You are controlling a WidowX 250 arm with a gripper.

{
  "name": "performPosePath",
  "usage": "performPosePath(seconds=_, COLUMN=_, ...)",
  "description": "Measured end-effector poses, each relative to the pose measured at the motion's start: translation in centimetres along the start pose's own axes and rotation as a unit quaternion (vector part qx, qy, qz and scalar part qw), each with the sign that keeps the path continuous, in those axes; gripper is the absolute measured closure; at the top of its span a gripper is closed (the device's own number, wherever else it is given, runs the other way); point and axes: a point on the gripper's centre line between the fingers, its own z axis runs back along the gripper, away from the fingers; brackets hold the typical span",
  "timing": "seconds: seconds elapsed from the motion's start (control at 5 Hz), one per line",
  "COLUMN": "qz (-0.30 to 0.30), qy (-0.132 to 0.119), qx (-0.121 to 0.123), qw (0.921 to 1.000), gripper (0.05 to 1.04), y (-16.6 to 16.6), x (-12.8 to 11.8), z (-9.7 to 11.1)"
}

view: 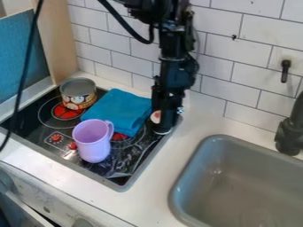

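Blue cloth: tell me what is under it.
The black stovetop, with part of a red burner peeking out at the near edge of the blue cloth; anything else beneath is covered.

Black two-finger gripper [165,119] over the right rear of a black stovetop [50,153], just beside a folded teal cloth [123,108]. Nearer, a lilac plastic mug [92,142], upright; rear left, an open labelled metal can [78,94]. Right: grey rectangular sink [237,186].
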Motion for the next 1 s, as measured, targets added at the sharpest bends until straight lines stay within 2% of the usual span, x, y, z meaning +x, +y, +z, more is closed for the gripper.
performPosePath(seconds=0.2, qz=0.012, qy=0.002, qx=0.008, qw=0.9999, gripper=0.49, y=0.0, x=0.1, z=0.0)
performPosePath(seconds=0.4, qz=0.034, qy=0.016, qx=0.025, qw=0.999, gripper=0.445, y=0.6, x=-0.4, z=0.0)
performPosePath(seconds=0.6, qz=0.055, qy=0.019, qx=0.042, qw=0.9974, gripper=0.146, y=0.5, x=-1.3, z=-0.1)
performPosePath(seconds=0.8, qz=0.07, qy=-0.02, qx=0.069, qw=0.995, gripper=0.073, y=-0.3, x=-2.3, z=3.1)
performPosePath(seconds=1.0, qz=0.061, qy=-0.047, qx=0.07, qw=0.9945, gripper=0.078, y=-1.6, x=-3.2, z=5.1)
